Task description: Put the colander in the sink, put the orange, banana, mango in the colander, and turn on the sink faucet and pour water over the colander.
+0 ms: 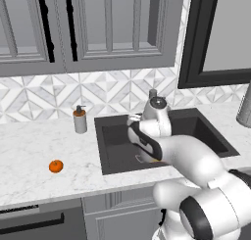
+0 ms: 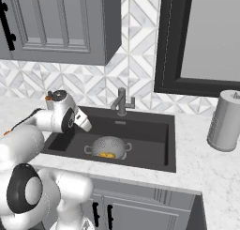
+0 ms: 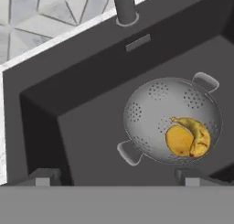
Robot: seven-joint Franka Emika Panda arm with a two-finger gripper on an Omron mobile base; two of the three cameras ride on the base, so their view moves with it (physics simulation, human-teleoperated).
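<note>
My gripper (image 3: 114, 175) hangs over the sink (image 2: 154, 130), fingers spread, empty. Below, the colander (image 3: 171, 120) holds mango (image 3: 179, 141) and banana (image 3: 199, 135) touching, the banana's length running rim to centre. Farther back, the sink faucet (image 2: 122, 101). The orange (image 1: 56, 166) sits on the counter (image 1: 29, 151), the soap dispenser (image 1: 80, 119) behind it.

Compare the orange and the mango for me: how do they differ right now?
The orange sits out on the white marble counter, left of the sink; the mango already lies in the colander, against the banana. The orange is a redder, brighter orange; the mango is duller yellow-gold. Both are small and rounded, and neither is held by the claw.
</note>
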